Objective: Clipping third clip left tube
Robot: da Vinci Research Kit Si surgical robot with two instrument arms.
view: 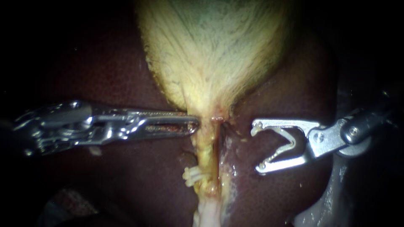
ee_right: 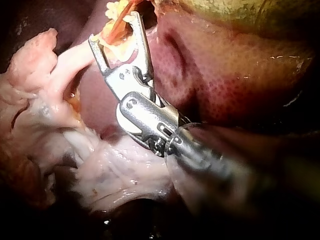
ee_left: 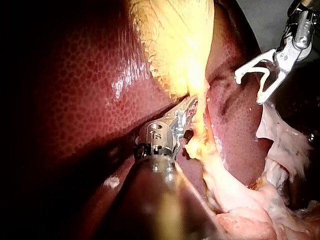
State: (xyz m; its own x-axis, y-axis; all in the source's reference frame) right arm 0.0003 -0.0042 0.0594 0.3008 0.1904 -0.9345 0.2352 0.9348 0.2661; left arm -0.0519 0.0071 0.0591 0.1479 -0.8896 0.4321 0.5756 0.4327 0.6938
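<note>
**Steel jaws spread on a white clip, short of the left tube**

Endoscope first. The pale yellow gallbladder [view: 210,50] fills the upper middle, with dark red liver [view: 105,75] all round it. From its narrow end the left tube [view: 205,147] runs down as a yellowish strand. White clips [view: 190,175] sit across it low down, their ends poking out on its left side. The left instrument [view: 195,124] comes in level, its long jaws lying closed together. Their tips touch the tube's left edge just under the gallbladder's narrow end. On the other side is the right instrument [view: 259,146], jaws gaping wide. A loaded clip [view: 280,143] sits between them as a white V, one leg along each jaw. The mouth faces the tube but stays clear of it, with bare liver between.

Left wrist view now. The left instrument's closed jaws lie hard against the yellow strand where it leaves the gallbladder. The right instrument hangs off to one side of them, its white V plain to see, apart from the strand. Pale fatty tissue [ee_left: 240,195] trails away beside the shaft.

Right wrist view. The right instrument's jaws stand spread, and the yellow-orange strand shows ahead of them, in line with the open mouth. Whether it touches them I cannot tell. Pale ragged tissue lies beside and under the instrument, and liver lies on its other side.
</note>
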